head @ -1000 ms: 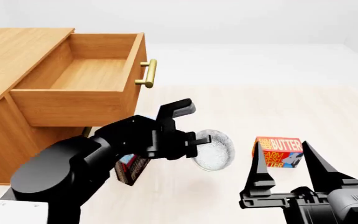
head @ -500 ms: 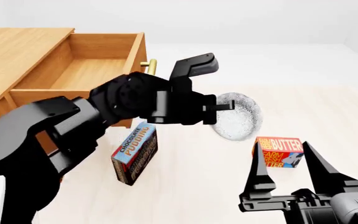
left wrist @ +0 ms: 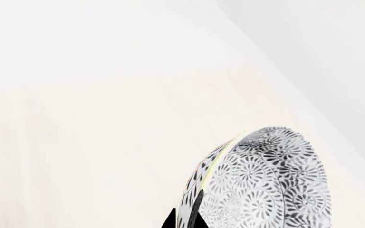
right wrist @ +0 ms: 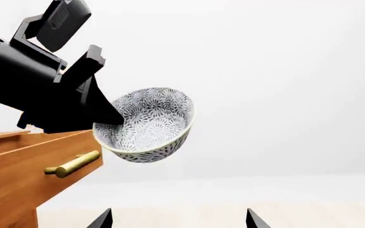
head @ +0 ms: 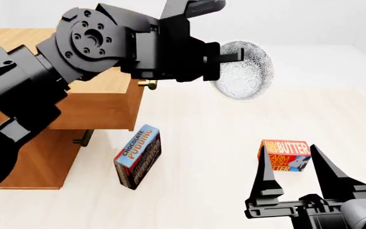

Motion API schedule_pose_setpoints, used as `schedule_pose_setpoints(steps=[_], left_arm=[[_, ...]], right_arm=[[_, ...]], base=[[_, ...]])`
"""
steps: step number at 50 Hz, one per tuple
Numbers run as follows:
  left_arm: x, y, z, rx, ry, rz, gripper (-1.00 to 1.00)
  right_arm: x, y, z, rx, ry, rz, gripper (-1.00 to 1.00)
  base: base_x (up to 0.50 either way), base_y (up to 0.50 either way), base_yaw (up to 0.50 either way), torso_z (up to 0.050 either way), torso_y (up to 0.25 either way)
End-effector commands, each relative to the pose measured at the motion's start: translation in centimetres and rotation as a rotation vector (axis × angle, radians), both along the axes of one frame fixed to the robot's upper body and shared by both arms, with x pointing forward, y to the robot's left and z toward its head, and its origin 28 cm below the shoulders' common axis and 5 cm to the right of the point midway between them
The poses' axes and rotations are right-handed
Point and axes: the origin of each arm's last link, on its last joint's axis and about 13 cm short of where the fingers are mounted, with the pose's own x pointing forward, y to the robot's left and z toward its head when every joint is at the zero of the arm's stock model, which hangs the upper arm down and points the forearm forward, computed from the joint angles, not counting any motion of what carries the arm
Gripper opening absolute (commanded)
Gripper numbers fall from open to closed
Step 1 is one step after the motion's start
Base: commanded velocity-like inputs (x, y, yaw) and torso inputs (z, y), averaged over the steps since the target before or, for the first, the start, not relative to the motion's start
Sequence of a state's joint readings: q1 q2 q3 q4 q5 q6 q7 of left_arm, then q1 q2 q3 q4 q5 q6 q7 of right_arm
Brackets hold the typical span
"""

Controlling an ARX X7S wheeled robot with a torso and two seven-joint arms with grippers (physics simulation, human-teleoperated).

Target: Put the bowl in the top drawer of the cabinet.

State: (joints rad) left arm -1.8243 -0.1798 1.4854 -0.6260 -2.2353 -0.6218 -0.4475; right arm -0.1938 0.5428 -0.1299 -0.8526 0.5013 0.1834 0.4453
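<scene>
Lifted well above the floor since a moment ago: left gripper (head: 224, 57) now high, level with the top drawer (head: 100, 109) of the cabinet (head: 30, 157), jaws clamped on the rim of the bowl (head: 243, 69), tipped on its side, just past the drawer's handle (right wrist: 74, 164). Below, pudding box (head: 138, 155) and butter box (head: 285, 155) unmoved on the floor. Right gripper (head: 297, 183) low, jaws spread wide, holding nothing
</scene>
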Motion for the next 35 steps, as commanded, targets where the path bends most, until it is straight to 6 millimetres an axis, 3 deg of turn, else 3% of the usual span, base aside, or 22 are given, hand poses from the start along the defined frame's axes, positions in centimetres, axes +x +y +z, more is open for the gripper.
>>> schedule_pose_setpoints(steps=[1, 15, 35], left_arm=[[-0.4, 1.6, 3.9, -0.020, -0.081, 0.063, -1.00], [0.4, 4.3, 6.1, -0.013, -0.122, 0.177, -1.00], [3.2, 9.9, 4.7, 0.048, -0.091, 0.448, -1.00]], right_arm=[[0.0, 0.1, 0.2, -0.005, -0.004, 0.006, 1.00], [0.2, 0.2, 0.2, -0.010, -0.004, 0.012, 1.00], [0.1, 0.2, 0.0, -0.006, 0.000, 0.009, 1.00]], base=[[0.00, 0.00, 0.00, 0.000, 0.000], [0.00, 0.00, 0.00, 0.000, 0.000], [0.00, 0.00, 0.00, 0.000, 0.000]])
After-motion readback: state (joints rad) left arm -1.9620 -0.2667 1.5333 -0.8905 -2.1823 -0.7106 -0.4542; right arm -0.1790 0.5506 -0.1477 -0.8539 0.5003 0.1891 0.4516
